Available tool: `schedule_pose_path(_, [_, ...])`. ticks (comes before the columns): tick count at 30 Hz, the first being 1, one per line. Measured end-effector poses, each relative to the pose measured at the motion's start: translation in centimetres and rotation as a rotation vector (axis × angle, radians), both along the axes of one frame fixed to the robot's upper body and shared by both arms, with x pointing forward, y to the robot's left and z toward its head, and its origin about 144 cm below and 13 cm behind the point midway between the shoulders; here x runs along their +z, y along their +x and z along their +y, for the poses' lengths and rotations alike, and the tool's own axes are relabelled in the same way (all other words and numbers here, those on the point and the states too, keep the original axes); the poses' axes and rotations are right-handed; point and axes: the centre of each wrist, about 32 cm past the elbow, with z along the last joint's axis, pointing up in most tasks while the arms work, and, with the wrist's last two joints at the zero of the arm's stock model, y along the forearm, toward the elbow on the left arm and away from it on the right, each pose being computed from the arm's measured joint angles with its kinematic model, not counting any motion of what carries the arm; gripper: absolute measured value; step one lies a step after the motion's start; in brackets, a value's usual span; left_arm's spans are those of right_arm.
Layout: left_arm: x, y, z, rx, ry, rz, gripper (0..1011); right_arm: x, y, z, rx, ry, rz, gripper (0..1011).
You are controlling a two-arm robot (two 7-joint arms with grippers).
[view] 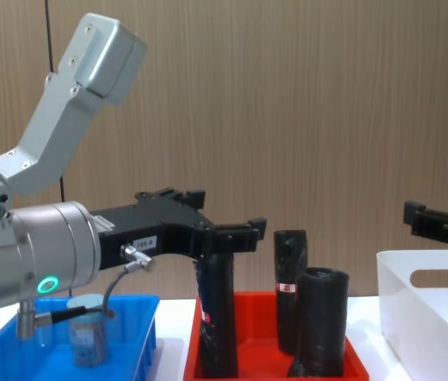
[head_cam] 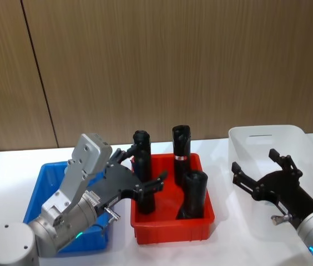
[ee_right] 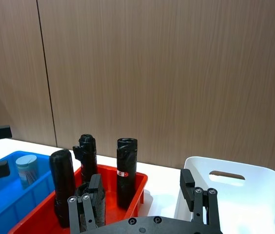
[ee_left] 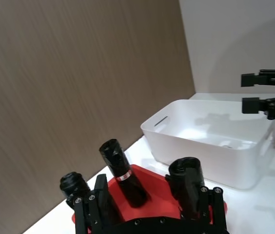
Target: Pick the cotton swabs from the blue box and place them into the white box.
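One tub of cotton swabs (ee_right: 26, 168) with a grey-blue lid stands in the blue box (ee_right: 1, 197). The chest view shows the same cotton swabs tub (view: 89, 339) low in the blue box (view: 17, 353), below my left forearm. My left gripper (head_cam: 145, 166) is open and empty, raised over the blue box's (head_cam: 40, 183) right side and the red tray's edge. My right gripper (head_cam: 255, 160) hangs open and empty above the white box (head_cam: 267, 133). In the head view my left arm hides the tub.
A red tray (head_cam: 170, 231) sits between the two boxes with three tall black rolls (head_cam: 181, 145) standing in it. One roll is right beside my left gripper's fingers (view: 244, 228). A wooden wall closes off the back of the white table.
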Motion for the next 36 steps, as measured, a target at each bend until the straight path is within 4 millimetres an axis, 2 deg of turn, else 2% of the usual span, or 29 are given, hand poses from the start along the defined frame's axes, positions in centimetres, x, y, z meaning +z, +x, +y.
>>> schedule_pose_path(24, [-0.3,-2.7,-2.2,0.238,-0.029,-0.088,1004,0.0,0.0,0.0,0.000,-0.001,-0.001,1002])
schedule_pose_path(36, [-0.4,-3.2,-2.5,0.283,-0.037,-0.104,1004,0.0,0.0,0.0,0.000,-0.001,-0.001,1002])
